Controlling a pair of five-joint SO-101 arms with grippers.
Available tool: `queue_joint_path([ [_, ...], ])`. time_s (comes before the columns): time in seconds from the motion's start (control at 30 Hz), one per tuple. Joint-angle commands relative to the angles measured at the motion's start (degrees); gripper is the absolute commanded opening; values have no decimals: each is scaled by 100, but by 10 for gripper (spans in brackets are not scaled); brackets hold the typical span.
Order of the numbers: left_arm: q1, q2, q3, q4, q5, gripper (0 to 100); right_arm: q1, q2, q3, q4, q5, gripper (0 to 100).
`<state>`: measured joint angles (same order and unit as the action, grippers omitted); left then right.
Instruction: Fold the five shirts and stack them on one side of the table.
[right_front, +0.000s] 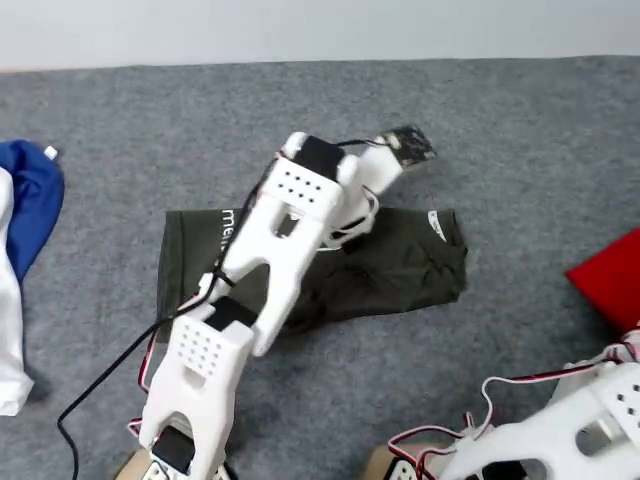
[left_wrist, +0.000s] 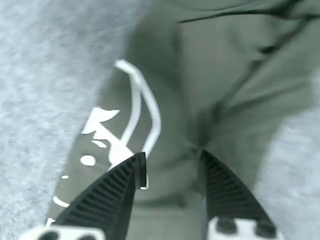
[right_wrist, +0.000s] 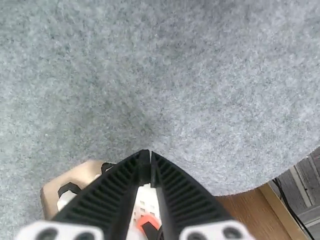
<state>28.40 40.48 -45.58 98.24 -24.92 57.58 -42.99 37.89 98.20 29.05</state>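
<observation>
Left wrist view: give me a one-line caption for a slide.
Open left gripper poised over the dark green shirt lying on the grey table cover.

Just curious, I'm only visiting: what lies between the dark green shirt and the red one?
Nothing: in the high view, only bare grey table cover separates the dark green shirt from the red shirt at the edge.
</observation>
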Motion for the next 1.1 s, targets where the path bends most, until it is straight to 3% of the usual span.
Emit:
queue_joint_path([
  [0.0, 475, -422, -145, 211, 123, 177, -48, -163, -97, 57, 26, 11],
  [0.2, 1108, -114, 48, 79, 149, 177, -48, -163, -97, 13, 26, 11],
  [0.6, 1090, 862, -163, -325, 141, 175, -48, -154, -97, 4, 53, 13],
  [0.8, 1090, 1327, -813, -290, 123, 87, -48, -154, -97, 4, 62, 13],
  [1.07, 1081, 1451, -1859, 220, 114, 79, -48, -154, -97, 4, 62, 13],
])
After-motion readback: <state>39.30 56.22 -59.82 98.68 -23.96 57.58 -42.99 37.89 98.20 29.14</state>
